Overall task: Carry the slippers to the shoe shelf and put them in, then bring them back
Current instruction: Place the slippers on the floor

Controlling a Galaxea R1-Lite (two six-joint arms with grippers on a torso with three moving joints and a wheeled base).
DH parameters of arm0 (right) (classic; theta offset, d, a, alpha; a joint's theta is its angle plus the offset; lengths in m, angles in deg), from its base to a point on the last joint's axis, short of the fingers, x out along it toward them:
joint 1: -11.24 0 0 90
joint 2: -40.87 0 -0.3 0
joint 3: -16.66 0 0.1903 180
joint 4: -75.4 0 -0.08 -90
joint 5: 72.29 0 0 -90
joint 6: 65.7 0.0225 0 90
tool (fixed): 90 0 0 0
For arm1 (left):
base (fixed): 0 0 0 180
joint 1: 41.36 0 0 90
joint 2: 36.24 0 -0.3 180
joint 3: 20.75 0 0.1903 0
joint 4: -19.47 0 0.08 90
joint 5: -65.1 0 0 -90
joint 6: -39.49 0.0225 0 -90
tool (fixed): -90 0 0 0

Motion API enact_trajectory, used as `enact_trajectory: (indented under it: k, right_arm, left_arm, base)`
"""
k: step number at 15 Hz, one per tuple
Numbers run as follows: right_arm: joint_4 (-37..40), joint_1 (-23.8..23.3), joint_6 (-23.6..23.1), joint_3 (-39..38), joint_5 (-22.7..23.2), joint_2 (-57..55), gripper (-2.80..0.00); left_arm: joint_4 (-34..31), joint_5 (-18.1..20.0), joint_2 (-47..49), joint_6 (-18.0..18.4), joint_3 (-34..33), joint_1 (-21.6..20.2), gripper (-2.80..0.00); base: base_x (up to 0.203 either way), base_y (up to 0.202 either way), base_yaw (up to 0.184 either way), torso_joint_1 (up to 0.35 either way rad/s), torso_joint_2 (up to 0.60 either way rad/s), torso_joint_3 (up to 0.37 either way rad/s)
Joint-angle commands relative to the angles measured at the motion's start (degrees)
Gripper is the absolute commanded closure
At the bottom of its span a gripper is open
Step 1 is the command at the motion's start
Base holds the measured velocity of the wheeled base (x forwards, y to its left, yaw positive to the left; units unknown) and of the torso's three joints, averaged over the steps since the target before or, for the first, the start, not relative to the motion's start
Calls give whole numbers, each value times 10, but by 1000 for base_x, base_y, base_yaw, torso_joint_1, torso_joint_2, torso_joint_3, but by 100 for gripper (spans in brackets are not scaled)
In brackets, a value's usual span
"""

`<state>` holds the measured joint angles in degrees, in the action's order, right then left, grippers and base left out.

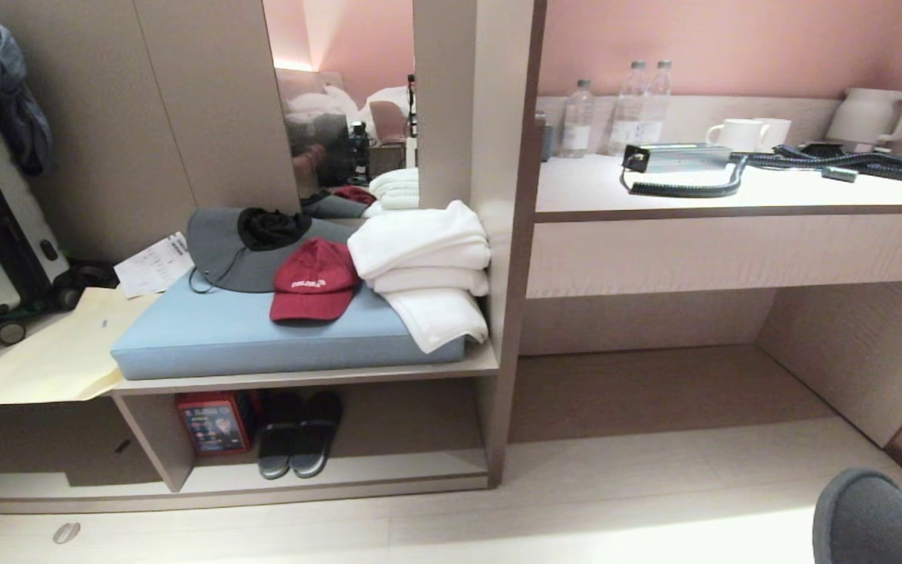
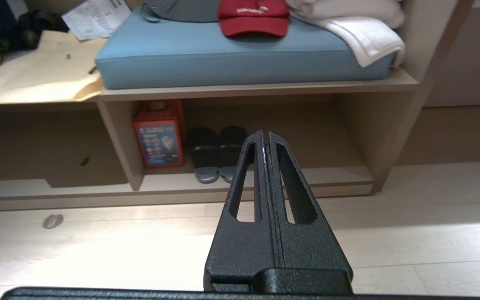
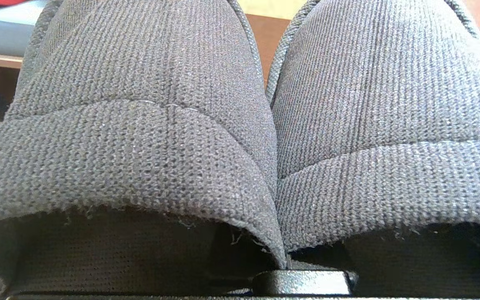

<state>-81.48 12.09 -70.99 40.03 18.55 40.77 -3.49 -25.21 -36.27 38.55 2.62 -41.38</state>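
Grey-blue knit slippers (image 3: 240,125), 2 pinched together in the clenched right gripper (image 3: 302,280) for 1-handed carrying; left gripper (image 2: 265,139) clamped empty, facing shoe shelf (image 1: 388,470).

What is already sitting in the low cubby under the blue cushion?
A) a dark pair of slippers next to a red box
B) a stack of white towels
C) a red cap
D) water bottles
A: a dark pair of slippers stands beside a red box in the cubby under the cushion.
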Motion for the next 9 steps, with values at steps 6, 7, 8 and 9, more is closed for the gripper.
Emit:
enact_trajectory:
  k: [6,7,8,9]
  right_arm:
    - [0,0,-1,0,0,-1,0]
    - [0,0,-1,0,0,-1,0]
    - [0,0,-1,0,1,-1,0]
    - [0,0,-1,0,1,-1,0]
  left_arm:
    - [0,0,0,0,0,0,0]
    - [0,0,0,0,0,0,0]
    - [0,0,0,0,0,0,0]
    - [0,0,0,0,0,-1,0]
  base:
    - [0,-198,2,2,4,2]
    - [0,-196,3,6,4,2]
    - [0,-201,0,2,2,-2]
    - [0,-195,4,6,6,2]
